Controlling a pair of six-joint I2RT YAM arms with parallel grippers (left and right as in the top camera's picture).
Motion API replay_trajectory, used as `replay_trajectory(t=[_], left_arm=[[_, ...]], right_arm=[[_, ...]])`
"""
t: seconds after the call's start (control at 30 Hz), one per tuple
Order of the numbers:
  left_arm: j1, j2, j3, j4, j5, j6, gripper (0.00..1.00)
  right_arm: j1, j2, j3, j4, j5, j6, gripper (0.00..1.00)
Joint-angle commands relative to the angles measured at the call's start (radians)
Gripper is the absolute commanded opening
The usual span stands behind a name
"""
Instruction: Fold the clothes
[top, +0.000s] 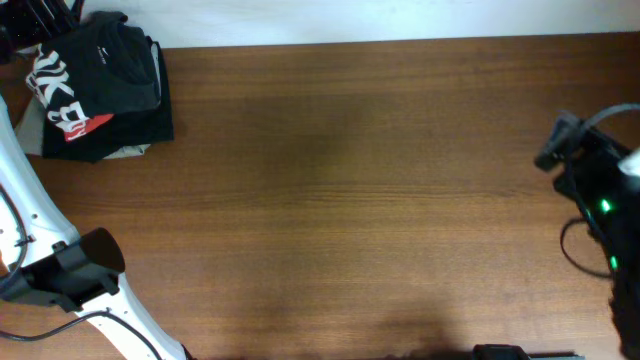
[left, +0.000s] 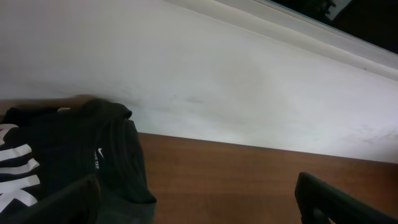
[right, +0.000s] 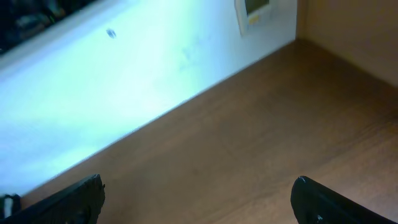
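The left end effector (left: 196, 202) is spread wide and holds nothing. Its two fingers (left: 329, 196) show only at the bottom corners of the left wrist view, with bare desk (left: 236, 174) between them. Just ahead of it and to its left lies the pile of clothes (left: 62, 168): dark garments stacked flat, with a small white swoosh (left: 99, 151) on the near fold and large white lettering (left: 15, 174) on top. Beyond the pile rises the pale wall (left: 217, 81).

From overhead the pile sits in the far left corner of the desk. A red patch (top: 88, 127) shows on its near side and a paler layer (top: 130, 152) peeks out underneath.

The right end effector (right: 202, 202) is also wide and empty. It is well apart from the pile, over bare wood on the opposite side.

The stack looks already folded, so I cannot tell whether the step is to fetch a garment or to tidy the pile.

- **If fetching:** the left end effector should swing left until the pile's near edge lies between the fingers. It should then pinch only the top layer at a corner, so the layers below stay put. Drag the garment toward the open middle of the desk, where the right end effector can reach the other corner.
- **Risk:** closing too deep would lift the whole stack.
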Motion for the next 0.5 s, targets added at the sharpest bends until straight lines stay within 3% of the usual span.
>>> replay_trajectory(t=[0.0, 0.1, 0.2, 0.47], left_arm=[[0.000, 0.005, 0.002, 0.003, 0.014, -0.002, 0.99], [0.000, 0.005, 0.002, 0.003, 0.015, -0.002, 0.99], [0.000, 0.005, 0.002, 0.003, 0.014, -0.002, 0.99], [0.000, 0.005, 0.002, 0.003, 0.014, -0.002, 0.99]], right_arm=[[0.005, -0.078, 0.002, -0.073, 0.027, 0.005, 0.99], [0.006, -0.162, -0.059, -0.104, 0.024, 0.005, 0.99], [0.006, -0.270, -0.209, -0.027, 0.019, 0.005, 0.99], [0.013, -0.612, -0.801, 0.449, -0.151, -0.013, 0.99]])
